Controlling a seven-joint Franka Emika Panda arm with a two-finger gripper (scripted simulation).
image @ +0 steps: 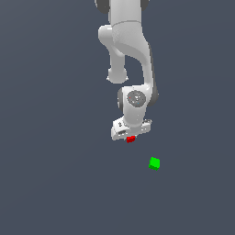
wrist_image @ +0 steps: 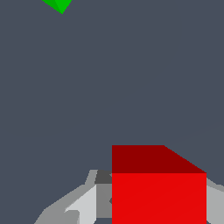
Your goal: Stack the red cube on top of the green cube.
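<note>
Red cube between my fingers, green cube off to the side.

My gripper (image: 130,137) is closed on the red cube (image: 131,138), which sits right under my hand, a grey finger (wrist_image: 83,203) against its side. The green cube (image: 154,163) lies on the floor (image: 50,174), apart, toward the exterior view's lower right.

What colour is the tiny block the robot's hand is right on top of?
Bright red. The small, plain red cube shows best in the wrist view.
</note>
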